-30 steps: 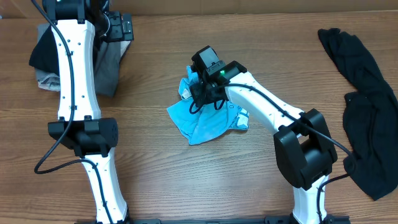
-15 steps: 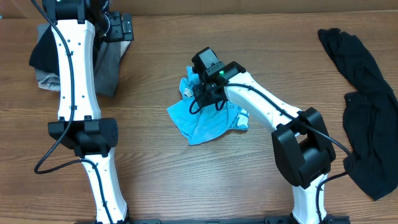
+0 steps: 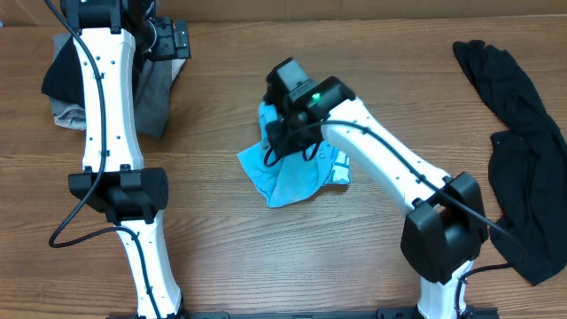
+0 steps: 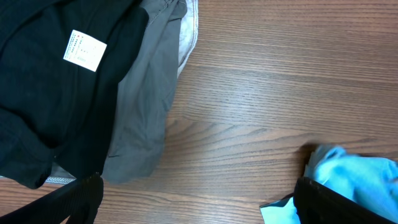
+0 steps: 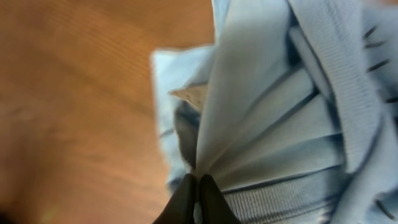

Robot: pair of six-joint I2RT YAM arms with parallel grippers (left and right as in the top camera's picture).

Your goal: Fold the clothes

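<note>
Your right pincer (image 5: pixel 198 186) is pressed together on a bunched fold of the light blue T-shirt (image 3: pixel 297 177), which lies crumpled in the middle of the brown wooden table (image 3: pixel 221 248). Your left pincer (image 4: pixel 210 202) is spread wide above bare wood, beside the black and grey pile (image 4: pixel 74 93). Another black garment (image 3: pixel 523 151) lies at the table's right edge.

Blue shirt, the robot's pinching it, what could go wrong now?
The right hand is shut on just a thin bunch of pleats of the blue shirt, so the cloth might slip out when pulled. In the overhead view the shirt lies crumpled in a heap, so lifting from this spot may drag up a tangle instead of spreading it flat.
</note>
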